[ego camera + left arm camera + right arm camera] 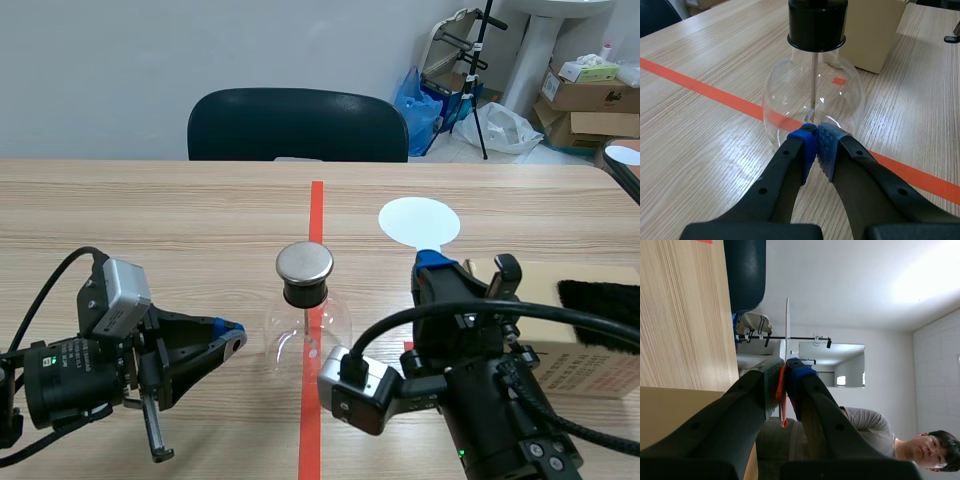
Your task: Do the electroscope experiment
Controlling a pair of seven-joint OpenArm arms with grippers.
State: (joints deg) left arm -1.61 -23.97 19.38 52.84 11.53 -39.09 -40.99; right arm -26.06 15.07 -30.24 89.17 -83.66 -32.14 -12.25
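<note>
Table (150, 210) of pale wood grain, broad; dark padded chair (298, 125) behind far edge. Cardboard box (590, 345) at right, black brush (600, 298) lying on it. Mid-table on red tape line (316, 215): electroscope flask (308, 325), round clear glass, black stopper, metal cap. Beside box, right gripper (784, 382) clamped on white disc (420, 221). Near flask wall, left gripper (815, 137) closed, nothing held.

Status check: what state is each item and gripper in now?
Flask: upright on the table, black stopper in.
White disc: off the table, clamped by its orange handle.
Left gripper: shut on nothing, tips close by the flask.
Right gripper: shut on the disc's handle.
Cardboard box: on the table, black brush on top.
</note>
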